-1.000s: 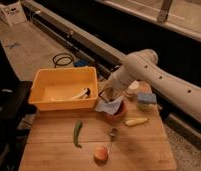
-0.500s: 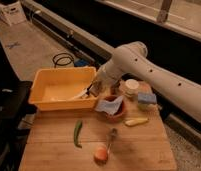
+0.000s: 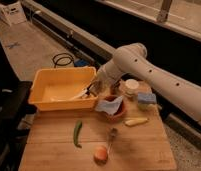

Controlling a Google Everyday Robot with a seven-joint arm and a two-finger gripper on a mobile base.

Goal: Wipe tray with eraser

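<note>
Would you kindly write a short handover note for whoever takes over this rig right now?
Tool: at the right end of the yellow tray, held well above it.
Eraser: cannot be made out for certain; it may be the dark piece at the tool.
Tray: on the wooden table, with a pale object lying inside.
Done: the tool is over the tray.
Left: wipe the tray floor with the eraser; no finished wiping is evident.

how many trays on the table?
1: the yellow tray sits at the wooden table's back left, with the claw up above its right end. No other shows.
</note>
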